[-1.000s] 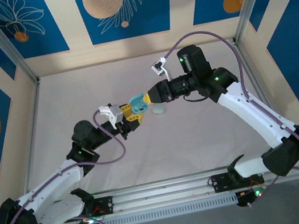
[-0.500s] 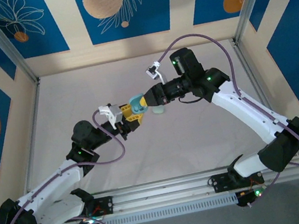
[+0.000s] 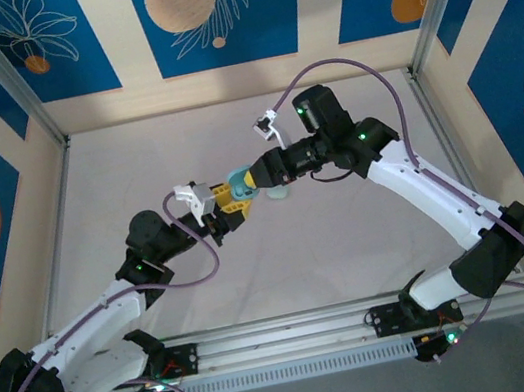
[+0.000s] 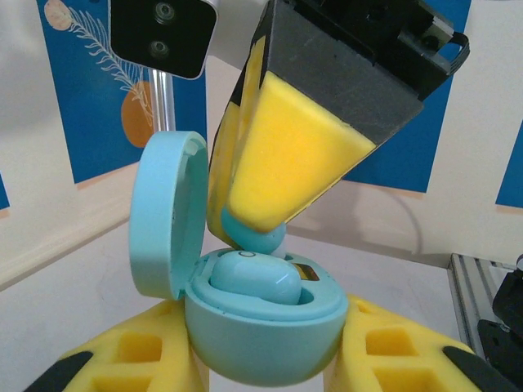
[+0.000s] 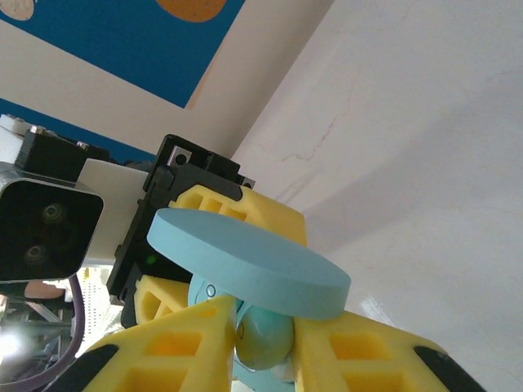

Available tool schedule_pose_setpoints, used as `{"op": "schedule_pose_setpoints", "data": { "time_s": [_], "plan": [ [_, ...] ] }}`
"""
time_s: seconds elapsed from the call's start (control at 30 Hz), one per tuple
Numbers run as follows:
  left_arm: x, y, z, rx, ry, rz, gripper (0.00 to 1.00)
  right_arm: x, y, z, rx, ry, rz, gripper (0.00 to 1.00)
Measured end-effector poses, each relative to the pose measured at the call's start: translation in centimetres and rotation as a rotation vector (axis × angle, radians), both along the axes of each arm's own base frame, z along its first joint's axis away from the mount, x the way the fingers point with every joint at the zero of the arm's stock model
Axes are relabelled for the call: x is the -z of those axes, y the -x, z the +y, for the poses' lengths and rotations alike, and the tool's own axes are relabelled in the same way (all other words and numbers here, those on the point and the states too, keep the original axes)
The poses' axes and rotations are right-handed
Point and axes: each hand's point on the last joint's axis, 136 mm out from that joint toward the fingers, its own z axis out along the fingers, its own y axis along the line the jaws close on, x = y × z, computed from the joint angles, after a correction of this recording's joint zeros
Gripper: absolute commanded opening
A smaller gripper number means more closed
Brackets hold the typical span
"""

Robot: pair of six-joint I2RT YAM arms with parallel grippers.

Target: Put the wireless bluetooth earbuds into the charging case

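Note:
My left gripper [image 3: 231,201] is shut on the light blue charging case [image 4: 261,335], its lid [image 4: 167,216] hinged open to the left. One light blue earbud [image 4: 253,278] lies seated in the case's near slot. A second light blue earbud [image 5: 263,335] sits between my right gripper's yellow fingers [image 4: 294,155], pressed down at the case's far slot just behind the first. From the right wrist, the lid [image 5: 245,261] spans across above that earbud, and my right gripper [image 5: 265,339] is part open around it. Seen from above, both grippers meet at the case [image 3: 239,180] over mid-table.
A pale mint rounded object [image 3: 280,193] lies on the white table just beneath my right gripper [image 3: 255,178]. Frame posts and patterned blue walls ring the table on three sides.
My right arm has swung left and lowered its earbud onto the open case. The left arm and the case have stayed still.

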Motion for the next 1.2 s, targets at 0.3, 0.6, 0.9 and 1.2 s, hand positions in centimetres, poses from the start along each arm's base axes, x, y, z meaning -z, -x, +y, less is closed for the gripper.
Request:
{"op": "schedule_pose_setpoints", "data": {
  "time_s": [0.3,0.6,0.9,1.2],
  "plan": [
    [0.07,-0.01,0.00,0.000,-0.001,0.005,0.32,0.21,-0.19,-0.20,0.014,0.037,-0.026,0.28],
    [0.13,-0.01,-0.01,0.000,-0.002,0.007,0.31,0.06,-0.10,-0.16,0.019,0.051,-0.036,0.34],
    [0.03,0.00,0.01,0.000,0.000,0.004,0.32,-0.35,-0.11,-0.27,0.028,0.057,-0.042,0.39],
    [-0.13,0.02,0.03,0.000,0.004,-0.002,0.32,-0.52,-0.24,-0.39,0.038,0.062,-0.048,0.42]
  ]
}}
